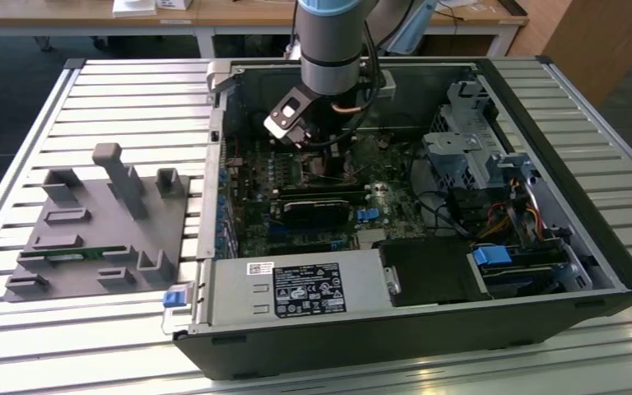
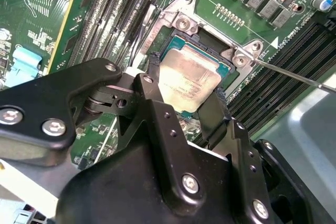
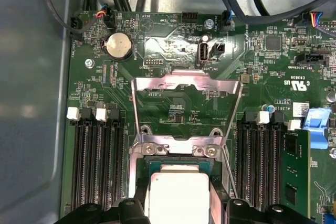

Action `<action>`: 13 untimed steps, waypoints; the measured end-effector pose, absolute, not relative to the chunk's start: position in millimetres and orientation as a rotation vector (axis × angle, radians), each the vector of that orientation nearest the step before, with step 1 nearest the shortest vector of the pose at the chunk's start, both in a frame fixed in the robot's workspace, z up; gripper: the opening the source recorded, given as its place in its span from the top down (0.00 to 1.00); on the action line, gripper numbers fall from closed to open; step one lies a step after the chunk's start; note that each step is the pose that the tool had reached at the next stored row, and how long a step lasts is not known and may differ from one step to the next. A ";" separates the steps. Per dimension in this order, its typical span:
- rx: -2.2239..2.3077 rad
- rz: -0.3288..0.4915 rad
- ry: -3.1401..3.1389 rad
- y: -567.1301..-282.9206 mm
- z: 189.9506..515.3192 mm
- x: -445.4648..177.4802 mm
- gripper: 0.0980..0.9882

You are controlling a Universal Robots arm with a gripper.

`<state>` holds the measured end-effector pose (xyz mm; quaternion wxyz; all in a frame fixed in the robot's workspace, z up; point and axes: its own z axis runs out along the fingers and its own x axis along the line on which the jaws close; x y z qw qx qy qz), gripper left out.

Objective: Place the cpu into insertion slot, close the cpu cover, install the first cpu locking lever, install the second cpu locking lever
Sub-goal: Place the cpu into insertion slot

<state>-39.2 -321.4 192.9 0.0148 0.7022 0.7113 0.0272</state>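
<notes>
Hidden by the fingers [image 2: 211,113] in the second wrist view: two edges of the cpu [image 2: 189,80] and, under it, most of the slot [image 2: 202,36]. Cannot tell whether seated or just above. Cut off by the picture's edge in the first wrist view; blocked by the arm [image 1: 336,49] in the exterior view.

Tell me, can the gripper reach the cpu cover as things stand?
Probably not at once: the gripper is shut on the cpu over the insertion slot. The cpu cover stands open just beyond, with nothing between them.
</notes>
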 end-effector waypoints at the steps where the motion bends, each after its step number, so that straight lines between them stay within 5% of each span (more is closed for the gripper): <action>1: 2.185 0.084 2.214 -321.5 192.7 -39.3 0.51; 12: 2.185 0.086 2.214 -321.3 192.0 -39.2 0.49; 13: 2.185 0.085 2.214 -321.3 192.1 -39.2 0.42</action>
